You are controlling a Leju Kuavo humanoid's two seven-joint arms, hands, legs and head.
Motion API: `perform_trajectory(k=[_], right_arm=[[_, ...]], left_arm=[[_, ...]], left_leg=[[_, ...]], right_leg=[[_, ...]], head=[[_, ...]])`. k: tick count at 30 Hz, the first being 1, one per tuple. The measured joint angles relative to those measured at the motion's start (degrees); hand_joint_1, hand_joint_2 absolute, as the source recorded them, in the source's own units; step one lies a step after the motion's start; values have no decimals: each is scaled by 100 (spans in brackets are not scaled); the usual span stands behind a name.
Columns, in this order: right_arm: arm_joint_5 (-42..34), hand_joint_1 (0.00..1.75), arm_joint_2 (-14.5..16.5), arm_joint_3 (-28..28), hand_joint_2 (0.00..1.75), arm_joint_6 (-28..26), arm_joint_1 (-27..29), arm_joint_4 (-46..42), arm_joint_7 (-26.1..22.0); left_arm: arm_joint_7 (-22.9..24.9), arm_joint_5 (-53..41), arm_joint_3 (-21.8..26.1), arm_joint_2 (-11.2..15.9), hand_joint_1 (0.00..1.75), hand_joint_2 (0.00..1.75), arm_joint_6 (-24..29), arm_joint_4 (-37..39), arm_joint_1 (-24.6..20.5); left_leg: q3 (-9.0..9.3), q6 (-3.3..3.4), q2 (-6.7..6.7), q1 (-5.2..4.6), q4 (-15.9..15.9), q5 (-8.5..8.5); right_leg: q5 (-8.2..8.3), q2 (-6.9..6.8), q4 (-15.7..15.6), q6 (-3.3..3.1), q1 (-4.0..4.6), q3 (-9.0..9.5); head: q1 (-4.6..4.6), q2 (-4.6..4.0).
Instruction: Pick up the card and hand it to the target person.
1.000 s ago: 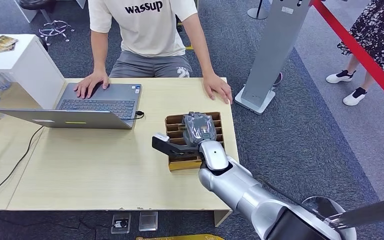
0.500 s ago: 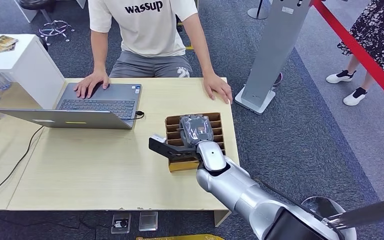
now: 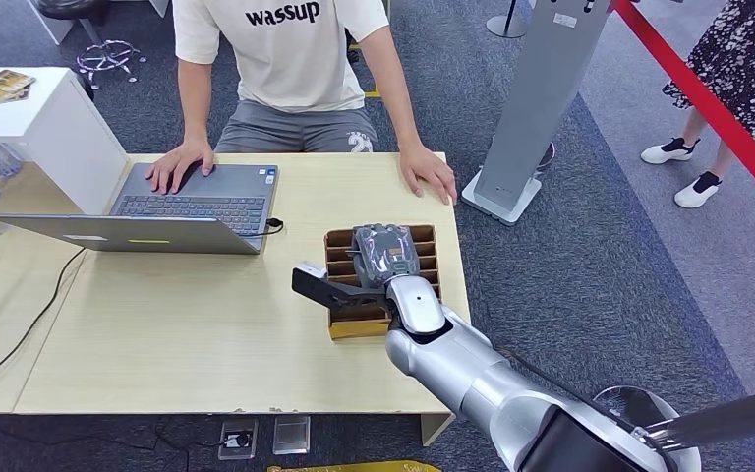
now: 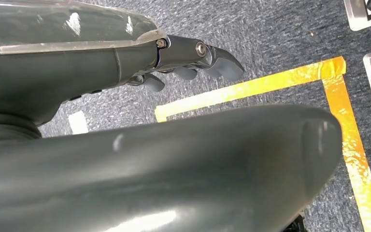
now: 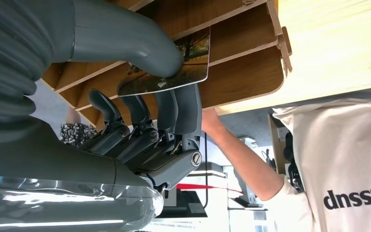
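— Card [image 5: 174,65] first: where is it?

— Pinched in the right hand [image 5: 140,111], thick thumb on one face, the darker fingers [image 5: 186,104] on the other, just above the slots of the brown card rack [image 5: 251,72]. It carries a printed autumn picture.

— And seen from the head?

— That hand [image 3: 385,258] hangs over the rack [image 3: 431,258], whose far part it covers; the card itself is hidden under it. The wrist camera shows the pinch plainly. A person in a white shirt [image 3: 285,49] sits on the rack's far side, one hand [image 3: 431,173] flat on the table [image 3: 157,334], the other on a laptop [image 3: 197,202] well to the rack's left.

— The left hand?

— Its wrist view shows the left hand [image 4: 188,63] over grey carpet and yellow floor tape [image 4: 251,87], fingers loosely curled, holding nothing.

— Any change?

— Half a second back the right hand sat almost in the same spot — a second ago it was slightly further right over the rack.
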Motion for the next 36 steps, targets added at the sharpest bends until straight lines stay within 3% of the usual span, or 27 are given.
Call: perform_trajectory(k=[11,15,21,36], right_arm=[[-239,154,-7,38,175,21,-73,-19,30],[-485,154,-96,31,175,379,-148,-330,291],[-885,154,-428,8,175,1324,-357,-1212,918],[-1305,154,-1327,-140,175,2136,-486,-3847,1491]], left_arm=[[26,43,0,0,0,0,50,0,4],[29,92,0,2,0,0,56,0,23],[48,132,0,16,0,0,55,0,61],[112,127,0,28,0,0,48,0,74]], left_leg=[[0,0,0,0,0,0],[0,0,0,0,0,0],[1,-1,0,0,2,2],[0,-2,6,0,3,2]], right_leg=[[0,0,1,0,0,0],[0,0,1,0,0,-1],[2,0,0,-2,0,-1],[3,4,0,-3,0,-6]], head=[[0,0],[-1,1],[2,1],[1,1]])
